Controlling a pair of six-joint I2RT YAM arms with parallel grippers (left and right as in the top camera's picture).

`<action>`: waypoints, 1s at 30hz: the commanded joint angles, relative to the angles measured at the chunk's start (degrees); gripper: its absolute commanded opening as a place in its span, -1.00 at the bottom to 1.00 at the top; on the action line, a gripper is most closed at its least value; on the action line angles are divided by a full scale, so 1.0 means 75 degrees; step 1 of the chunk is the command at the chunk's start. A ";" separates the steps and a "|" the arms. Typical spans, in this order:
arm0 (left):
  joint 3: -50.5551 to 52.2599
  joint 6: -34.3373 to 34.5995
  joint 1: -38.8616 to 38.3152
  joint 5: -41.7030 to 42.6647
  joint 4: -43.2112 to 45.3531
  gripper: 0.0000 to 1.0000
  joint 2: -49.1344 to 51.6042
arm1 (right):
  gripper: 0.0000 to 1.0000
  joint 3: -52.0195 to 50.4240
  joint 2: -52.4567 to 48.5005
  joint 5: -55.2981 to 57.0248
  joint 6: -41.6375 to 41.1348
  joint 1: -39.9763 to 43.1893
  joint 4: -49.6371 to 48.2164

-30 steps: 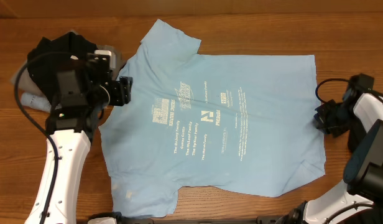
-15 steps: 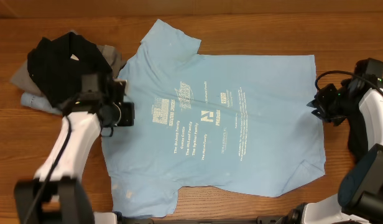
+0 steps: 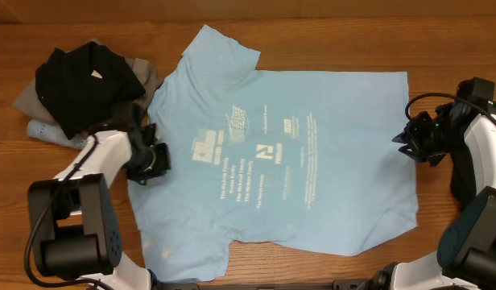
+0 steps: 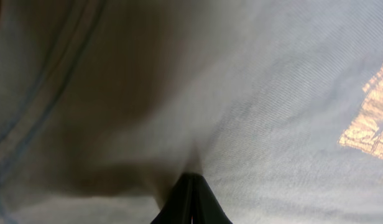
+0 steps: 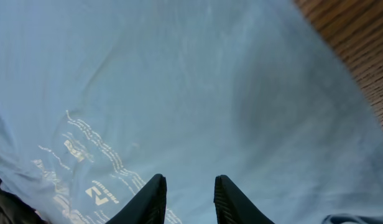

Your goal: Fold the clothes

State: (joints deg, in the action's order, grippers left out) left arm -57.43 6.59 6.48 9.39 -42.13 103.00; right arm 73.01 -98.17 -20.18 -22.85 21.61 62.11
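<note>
Left tool (image 4: 190, 190) pinching T-shirt (image 3: 328, 193) side; right tool (image 5: 187, 196) spread over hem.
Risk: shallow pinch may slip, dragging the fold crooked.

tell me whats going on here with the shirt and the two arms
Two robot arms are starting to fold a light blue T-shirt that lies spread flat, print side up, on a wooden table. The left gripper is at the collar end, and its fingers look closed on a pinch of fabric. The right gripper is open over the hem end and holds nothing. A pile of dark clothes sits at the far left corner, untouched.
</note>
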 commanded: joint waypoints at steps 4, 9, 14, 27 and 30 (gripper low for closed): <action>0.0265 -0.0017 0.0720 -0.0647 -0.0119 -0.81 0.0099 | -0.39 0.0131 0.0160 -0.0061 0.0087 -0.0032 -0.0070; -0.0090 -0.0440 0.0554 0.0431 0.0012 -0.35 -0.0548 | -0.28 0.0076 0.0157 0.0067 0.0085 -0.0032 -0.0082; -0.0449 -0.0720 0.0312 0.1035 -0.0023 -0.18 -0.1099 | -0.36 -0.0382 0.0105 0.0443 0.0038 -0.0032 0.0125; -0.1072 -0.1378 -0.0175 0.1725 -0.0020 -0.03 -0.2092 | -0.92 -0.3439 -0.0146 0.1268 -0.1536 -0.0029 -0.3520; -0.1072 -0.1460 -0.0219 0.1725 -0.0187 -0.03 -0.2092 | -0.92 -0.3483 -0.0338 0.1888 -0.1853 -0.0006 -0.4010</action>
State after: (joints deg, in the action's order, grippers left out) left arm -64.75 -1.87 5.43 21.02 -42.65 88.12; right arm 49.19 -97.19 -13.26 -32.95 21.65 35.31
